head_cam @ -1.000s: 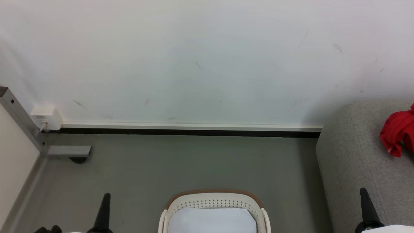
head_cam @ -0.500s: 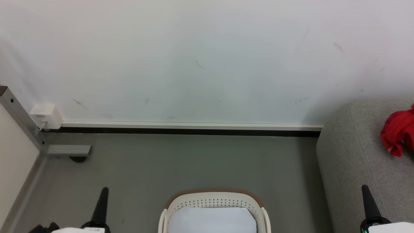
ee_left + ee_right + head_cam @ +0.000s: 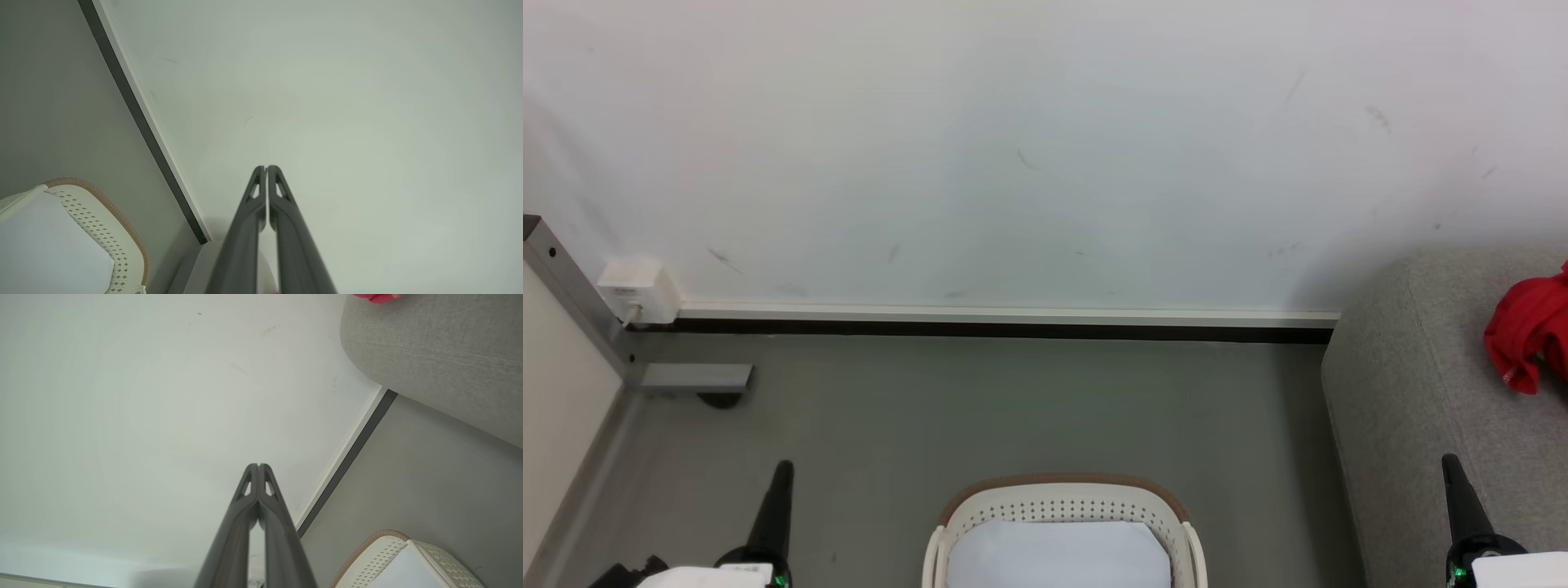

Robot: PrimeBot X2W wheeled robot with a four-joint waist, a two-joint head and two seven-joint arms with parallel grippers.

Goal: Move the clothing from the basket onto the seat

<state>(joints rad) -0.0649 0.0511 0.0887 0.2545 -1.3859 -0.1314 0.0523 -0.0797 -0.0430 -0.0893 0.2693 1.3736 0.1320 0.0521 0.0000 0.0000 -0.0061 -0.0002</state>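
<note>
Grey upholstery at the right edge, the seat (image 3: 1413, 408), bears the red clothing (image 3: 1523, 343), bunched farther out and slightly right of the right gripper (image 3: 1450, 467), the nearer one, clenched on nothing. Between it and the left gripper (image 3: 783, 472), likewise pinched shut and empty, sits the basket (image 3: 1062, 490), a white sheet (image 3: 1058, 555) inside.

Left claw (image 3: 783, 467) and right claw (image 3: 1449, 461) slightly higher than a second ago.
</note>
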